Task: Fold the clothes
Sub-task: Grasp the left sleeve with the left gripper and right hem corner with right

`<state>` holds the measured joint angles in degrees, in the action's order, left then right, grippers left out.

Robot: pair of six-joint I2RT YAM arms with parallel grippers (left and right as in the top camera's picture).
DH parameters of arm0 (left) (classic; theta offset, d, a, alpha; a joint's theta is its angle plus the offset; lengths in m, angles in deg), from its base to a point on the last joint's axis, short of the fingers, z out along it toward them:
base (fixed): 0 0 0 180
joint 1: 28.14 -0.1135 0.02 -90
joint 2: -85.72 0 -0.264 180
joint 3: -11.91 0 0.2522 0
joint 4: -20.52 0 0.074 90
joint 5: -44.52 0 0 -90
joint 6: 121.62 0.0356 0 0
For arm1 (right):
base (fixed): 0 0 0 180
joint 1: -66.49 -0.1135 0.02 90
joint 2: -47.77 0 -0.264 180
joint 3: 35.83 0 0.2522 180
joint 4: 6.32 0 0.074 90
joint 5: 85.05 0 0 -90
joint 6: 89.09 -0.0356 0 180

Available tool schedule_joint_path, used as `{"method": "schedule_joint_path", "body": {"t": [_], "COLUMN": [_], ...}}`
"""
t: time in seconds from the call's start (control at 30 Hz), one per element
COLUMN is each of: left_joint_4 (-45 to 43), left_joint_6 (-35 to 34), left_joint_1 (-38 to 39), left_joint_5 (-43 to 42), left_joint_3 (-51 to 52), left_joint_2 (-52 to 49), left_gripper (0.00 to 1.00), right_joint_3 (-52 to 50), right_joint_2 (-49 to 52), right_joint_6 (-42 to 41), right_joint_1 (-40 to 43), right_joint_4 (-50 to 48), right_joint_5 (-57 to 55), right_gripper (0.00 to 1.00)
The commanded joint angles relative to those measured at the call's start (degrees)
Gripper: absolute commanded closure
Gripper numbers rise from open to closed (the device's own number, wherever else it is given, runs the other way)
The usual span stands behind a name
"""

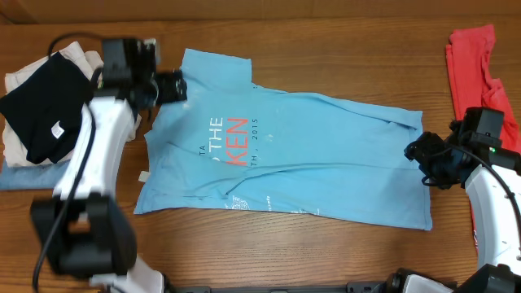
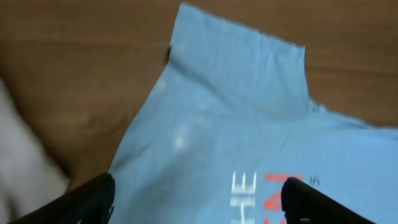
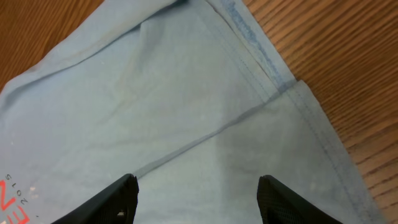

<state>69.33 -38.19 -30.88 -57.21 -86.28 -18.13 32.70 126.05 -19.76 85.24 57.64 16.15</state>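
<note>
L gripper [image 1: 173, 88] spread, empty, at sleeve edge of flat blue shirt [image 1: 293, 155]; R gripper [image 1: 422, 153] spread, empty, at its hem, red shirt [image 1: 476, 65] beyond.

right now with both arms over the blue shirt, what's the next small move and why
Probably lower the left gripper and pinch the sleeve edge near it. Both it and the right gripper hang open, holding nothing, over the light blue T-shirt, which lies flat and long, not yet folded across.
</note>
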Motion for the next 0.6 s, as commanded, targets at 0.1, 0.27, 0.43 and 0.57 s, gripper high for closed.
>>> {"method": "schedule_joint_path", "body": {"t": [0.1, 0.27, 0.43, 0.57], "left_joint_4": [0.0, -3.0, -7.1, -9.3], "left_joint_6": [2.3, 1.0, -2.4, -2.7], "left_joint_1": [-0.2, -0.2, -0.2, -0.1], "left_joint_5": [-4.4, -4.9, -4.9, -6.0], "left_joint_3": [-17.0, -22.0, -22.1, -22.1], "left_joint_2": [-17.8, -26.6, -31.5, -33.7], "left_gripper": [0.18, 0.18, 0.21, 0.31], "right_joint_3": [0.8, 0.8, 0.8, 0.8], "right_joint_2": [-0.4, -0.4, -0.4, -0.4], "right_joint_6": [1.2, 1.2, 1.2, 1.2], "right_joint_1": [-0.7, -0.7, -0.7, -0.7], "right_joint_4": [0.3, 0.1, 0.0, -0.6], "right_joint_5": [0.5, 0.5, 0.4, 0.5], "right_gripper": [0.35, 0.35, 0.35, 0.35]}}
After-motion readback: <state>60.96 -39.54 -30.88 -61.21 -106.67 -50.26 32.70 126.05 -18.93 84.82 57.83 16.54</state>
